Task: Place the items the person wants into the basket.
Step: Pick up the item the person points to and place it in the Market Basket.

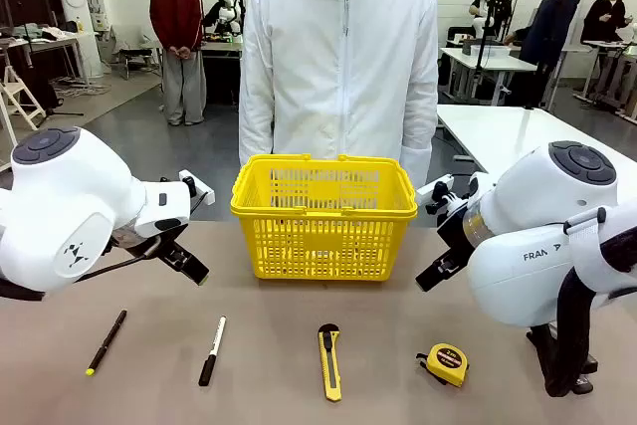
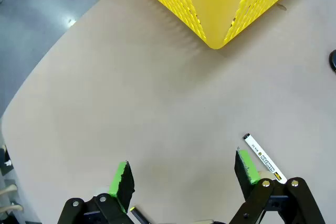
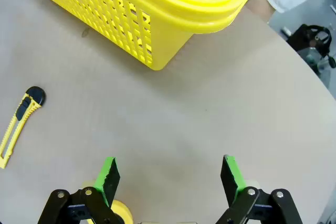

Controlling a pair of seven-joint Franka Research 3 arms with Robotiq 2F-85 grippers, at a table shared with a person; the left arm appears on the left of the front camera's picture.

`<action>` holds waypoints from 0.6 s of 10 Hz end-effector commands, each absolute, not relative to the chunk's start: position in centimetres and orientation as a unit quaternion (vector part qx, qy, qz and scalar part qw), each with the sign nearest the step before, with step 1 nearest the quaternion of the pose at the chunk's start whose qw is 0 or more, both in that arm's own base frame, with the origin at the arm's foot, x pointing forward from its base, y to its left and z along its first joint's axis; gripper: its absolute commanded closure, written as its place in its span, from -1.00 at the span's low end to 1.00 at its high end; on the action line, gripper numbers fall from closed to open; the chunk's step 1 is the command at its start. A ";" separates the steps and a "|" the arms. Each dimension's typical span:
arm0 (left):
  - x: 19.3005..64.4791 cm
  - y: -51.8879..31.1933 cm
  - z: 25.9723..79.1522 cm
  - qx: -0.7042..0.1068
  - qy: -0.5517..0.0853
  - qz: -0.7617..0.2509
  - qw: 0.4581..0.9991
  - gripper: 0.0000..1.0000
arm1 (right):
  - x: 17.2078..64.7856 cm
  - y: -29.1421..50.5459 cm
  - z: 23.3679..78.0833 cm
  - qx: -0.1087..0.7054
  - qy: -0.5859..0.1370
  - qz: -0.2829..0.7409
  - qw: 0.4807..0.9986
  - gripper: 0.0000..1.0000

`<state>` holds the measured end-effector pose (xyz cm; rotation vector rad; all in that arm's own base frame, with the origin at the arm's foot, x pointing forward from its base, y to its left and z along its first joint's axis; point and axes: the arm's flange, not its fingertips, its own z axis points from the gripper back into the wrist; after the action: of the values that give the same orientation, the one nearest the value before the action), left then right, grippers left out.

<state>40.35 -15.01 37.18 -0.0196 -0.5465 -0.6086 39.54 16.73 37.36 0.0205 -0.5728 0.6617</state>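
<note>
I can read "FRAN" on the white right robot arm [image 1: 538, 256]; the print on the slim white-barrelled marker [image 2: 265, 160] is too small for me in the front view.

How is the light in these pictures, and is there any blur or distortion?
Front view: soft, even light, a faint shadow under the basket, the table sharp. Left wrist view: the wide lens bends the table's edge into a curve; a spot of glare on the floor. Right wrist view: the same bending, and the basket's near corner looks swollen.

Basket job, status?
Left gripper, right gripper open, empty. Marker, tape measure on table, not in basket. Pen, knife alongside, not touching them.
</note>
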 end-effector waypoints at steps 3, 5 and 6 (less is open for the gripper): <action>40.3 -15.0 37.2 -0.010 -0.266 -0.296 0.917 -1.00 | 39.5 16.7 37.4 0.010 -0.277 0.320 0.906 -1.00; 40.3 -15.0 37.2 -0.010 -0.266 -0.296 0.917 -1.00 | 39.5 16.7 37.4 0.010 -0.277 0.320 0.906 -1.00; 40.3 -15.0 37.2 -0.010 -0.266 -0.296 0.917 -1.00 | 39.5 16.7 37.4 0.010 -0.277 0.320 0.906 -1.00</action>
<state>40.34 -15.05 37.18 -0.0196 -0.5465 -0.6093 39.54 16.75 37.36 0.0198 -0.5729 0.6627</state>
